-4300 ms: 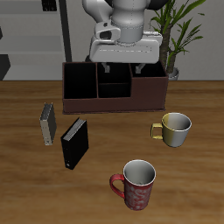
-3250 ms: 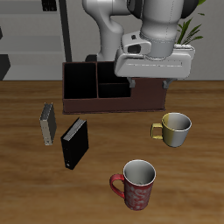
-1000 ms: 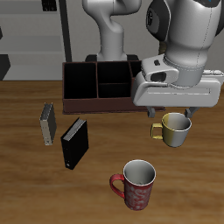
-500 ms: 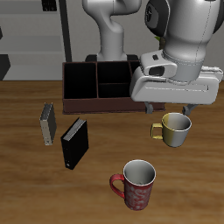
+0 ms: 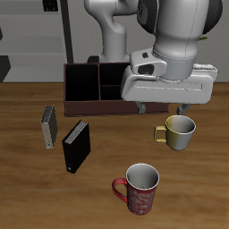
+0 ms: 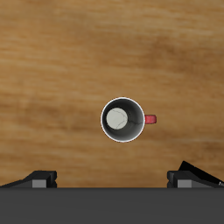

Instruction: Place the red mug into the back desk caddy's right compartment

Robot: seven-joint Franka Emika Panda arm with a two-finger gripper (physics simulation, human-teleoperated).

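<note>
The red mug point(image 5: 139, 190) stands upright near the table's front edge, red speckled with a pale inside. The wrist view shows it from straight above point(image 6: 123, 119), its red handle sticking out sideways. My gripper point(image 5: 168, 106) hangs high above the table, farther back than the mug, open and empty. Its fingertips point(image 6: 40, 178) stand wide apart in the wrist view. The back desk caddy point(image 5: 89, 88) is a dark reddish-brown box at the back. Its wide end section is hidden behind my hand.
A yellow-cream mug point(image 5: 179, 131) stands beside the gripper, between the caddy and the red mug. A black book-like box point(image 5: 76, 146) and a grey one point(image 5: 48, 127) stand in front of the caddy's other end. A plant stands behind.
My gripper has moved from above the caddy toward the table's front edge and now hangs behind the red mug. It stays open. The mugs and boxes have not moved.
</note>
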